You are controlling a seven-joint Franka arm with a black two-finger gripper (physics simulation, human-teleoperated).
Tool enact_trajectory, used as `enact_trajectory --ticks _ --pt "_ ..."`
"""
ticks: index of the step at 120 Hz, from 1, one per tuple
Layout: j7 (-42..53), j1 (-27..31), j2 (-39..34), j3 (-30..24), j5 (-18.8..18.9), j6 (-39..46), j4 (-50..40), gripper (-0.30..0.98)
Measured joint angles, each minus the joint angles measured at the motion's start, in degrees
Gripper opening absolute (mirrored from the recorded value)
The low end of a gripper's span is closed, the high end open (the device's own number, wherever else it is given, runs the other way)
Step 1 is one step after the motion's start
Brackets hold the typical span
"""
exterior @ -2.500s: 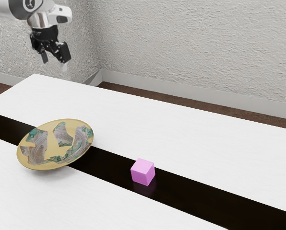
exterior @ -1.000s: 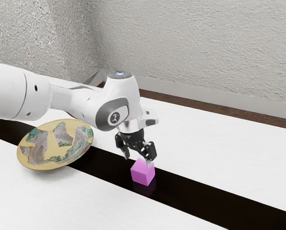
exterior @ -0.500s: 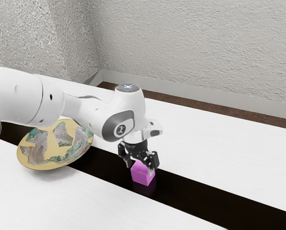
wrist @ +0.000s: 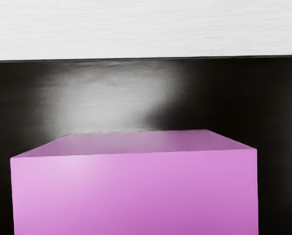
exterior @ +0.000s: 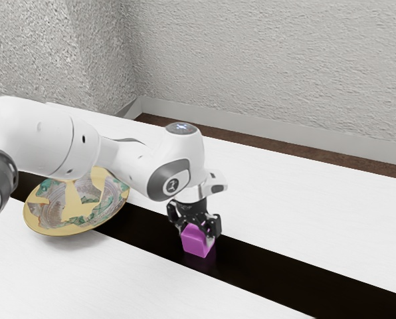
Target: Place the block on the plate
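Observation:
My gripper (exterior: pixel 197 236) is low over the pink block (exterior: pixel 197 242) in the exterior view, its open fingers straddling the block's upper part. The block rests upright on the table's black stripe, and its top is partly hidden by the hand. Large and close in the wrist view, the block (wrist: pixel 136 193) shows its top and one side face. The gold-rimmed plate (exterior: pixel 75 229), patterned in green and grey, lies at the exterior view's left, apart from the block, with nothing seen on it.
The white table (exterior: pixel 304 193) is crossed by a glossy black stripe (exterior: pixel 271 262). My arm reaches over the plate's far edge from the exterior view's left. A textured wall (exterior: pixel 271 66) stands behind the table.
My hand came from the upper left of the exterior view to above the block, then sank around it. Block and plate stayed where they were.

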Motion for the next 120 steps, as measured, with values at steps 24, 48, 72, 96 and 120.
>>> enact_trajectory --ticks 24,48,72,96,120 --pt "0.32 0.31 1.36 0.0 0.07 0.56 0.85 0.48" --pt "0.48 0.32 1.41 -0.03 0.21 0.82 0.92 0.44" --pt "0.41 0.32 1.03 -0.02 0.38 0.91 0.92 0.42" --pt "0.24 0.32 -2.1 0.0 1.24 0.46 0.85 0.42" --pt "0.1 0.32 -5.94 0.06 2.89 -1.59 0.83 0.42"
